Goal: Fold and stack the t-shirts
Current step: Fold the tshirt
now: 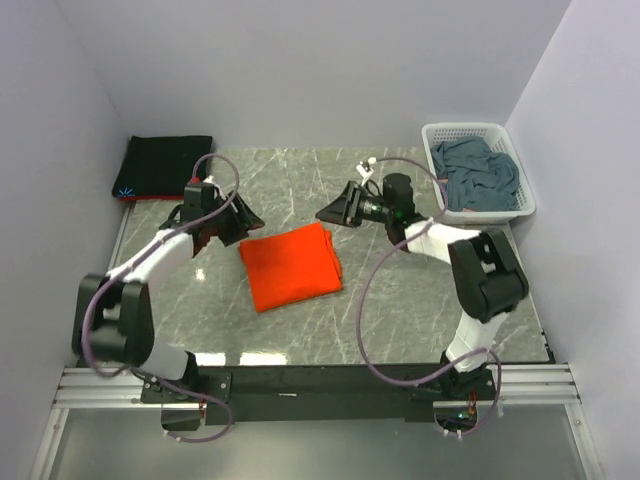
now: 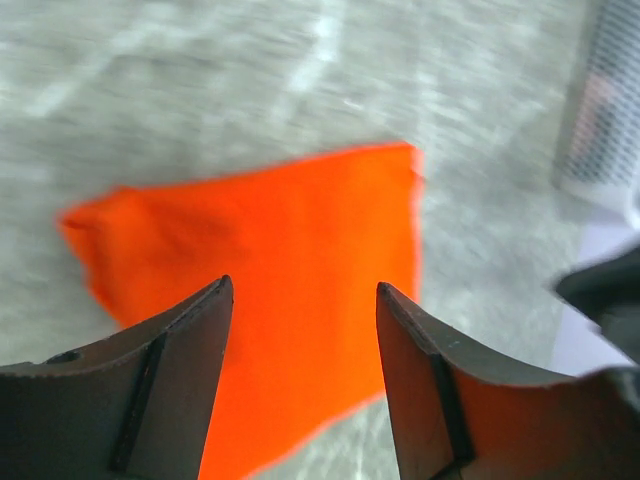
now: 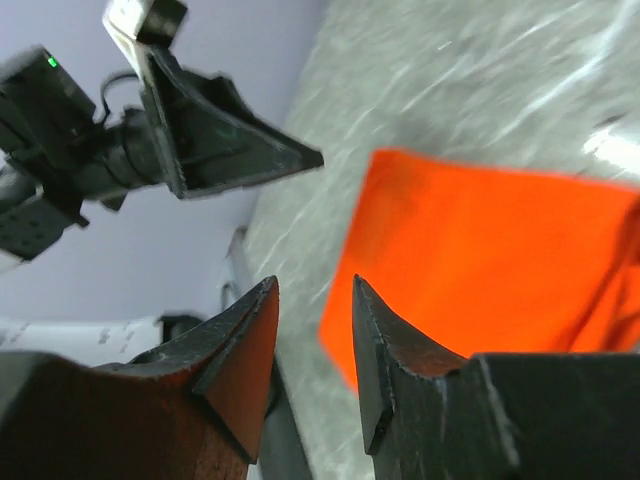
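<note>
A folded bright orange t-shirt [image 1: 291, 266] lies flat mid-table. My left gripper [image 1: 250, 225] hovers at its back left corner, open. In the left wrist view the fingers [image 2: 205, 340] frame the orange t-shirt [image 2: 290, 230] below, with nothing between them. My right gripper [image 1: 330, 212] hangs just beyond the shirt's back right corner, also open and empty; its wrist view shows the orange t-shirt [image 3: 480, 260] to the right of the gripper [image 3: 314, 283]. A folded black t-shirt [image 1: 165, 165] rests at the back left corner. A blue-grey t-shirt [image 1: 480, 175] lies crumpled in the basket.
A white lattice basket [image 1: 525, 195] stands at the back right, against the wall. The two grippers face each other over the table's middle, a short gap apart. Grey marble tabletop [image 1: 420, 300] shows bare in front and to the right of the orange shirt.
</note>
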Controlling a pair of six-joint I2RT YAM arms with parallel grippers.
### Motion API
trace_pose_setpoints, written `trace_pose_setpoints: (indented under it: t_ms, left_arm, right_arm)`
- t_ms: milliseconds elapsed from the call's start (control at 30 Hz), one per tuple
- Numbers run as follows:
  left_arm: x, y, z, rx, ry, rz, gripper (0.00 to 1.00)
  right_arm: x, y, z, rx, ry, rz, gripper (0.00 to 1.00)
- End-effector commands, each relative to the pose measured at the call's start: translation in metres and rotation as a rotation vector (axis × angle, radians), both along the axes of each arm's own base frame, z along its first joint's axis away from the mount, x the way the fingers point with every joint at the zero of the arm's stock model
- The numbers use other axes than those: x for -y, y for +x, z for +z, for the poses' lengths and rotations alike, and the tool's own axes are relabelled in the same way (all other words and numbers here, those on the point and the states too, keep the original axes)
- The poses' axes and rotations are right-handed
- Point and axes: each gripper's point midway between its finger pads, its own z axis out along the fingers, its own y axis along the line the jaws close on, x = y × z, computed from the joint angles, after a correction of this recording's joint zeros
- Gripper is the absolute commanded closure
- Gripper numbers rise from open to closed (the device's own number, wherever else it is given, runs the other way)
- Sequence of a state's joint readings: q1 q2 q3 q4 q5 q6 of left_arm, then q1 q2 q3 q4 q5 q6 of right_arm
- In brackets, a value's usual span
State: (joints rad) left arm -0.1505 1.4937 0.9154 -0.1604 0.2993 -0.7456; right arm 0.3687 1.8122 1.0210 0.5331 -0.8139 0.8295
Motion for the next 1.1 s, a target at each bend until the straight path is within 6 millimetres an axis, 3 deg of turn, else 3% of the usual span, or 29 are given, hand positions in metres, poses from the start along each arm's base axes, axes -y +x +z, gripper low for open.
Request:
trace_pose_setpoints:
  t_ms: [0,33,67,133,233,500,567,733,833,933,1067]
  left_arm:
    - [0.014,-0.035,0.018,0.025,0.020,-0.066,0.36]
    - [0.024,-0.048,0.016,0.015,0.011,-0.097,0.36]
    - [0.028,-0.065,0.003,-0.023,0.005,-0.105,0.37]
    - [0.041,-0.087,0.001,-0.021,-0.009,-0.144,0.37]
    - [0.047,-0.123,-0.032,-0.100,-0.033,-0.164,0.38]
    - [0.033,-0.163,-0.090,-0.269,-0.054,-0.065,0.39]
    - [0.029,-0.171,-0.100,-0.306,-0.050,-0.046,0.39]
    - [0.018,-0.169,-0.099,-0.308,0.005,-0.017,0.39]
    - [0.015,-0.157,-0.082,-0.251,0.033,-0.012,0.39]
    - [0.013,-0.148,-0.059,-0.206,0.061,-0.022,0.38]
    - [0.004,-0.138,-0.033,-0.150,0.118,-0.007,0.37]
  right_arm:
    - [-0.004,-0.038,0.012,0.023,0.078,0.066,0.58]
    - [-0.004,-0.046,0.014,0.016,0.085,0.082,0.58]
    - [-0.004,-0.058,0.003,-0.015,0.077,0.103,0.58]
    - [-0.008,-0.077,-0.008,-0.034,0.062,0.158,0.59]
    - [-0.011,-0.103,-0.038,-0.099,0.029,0.232,0.59]
    - [0.016,-0.129,-0.143,-0.340,-0.035,0.189,0.64]
    - [0.029,-0.132,-0.156,-0.396,-0.032,0.144,0.67]
    - [0.044,-0.126,-0.136,-0.358,0.014,0.099,0.67]
    - [0.045,-0.123,-0.122,-0.300,-0.065,0.101,0.67]
    - [0.043,-0.111,-0.090,-0.215,-0.085,0.089,0.67]
    - [0.031,-0.081,-0.042,-0.129,-0.027,0.063,0.67]
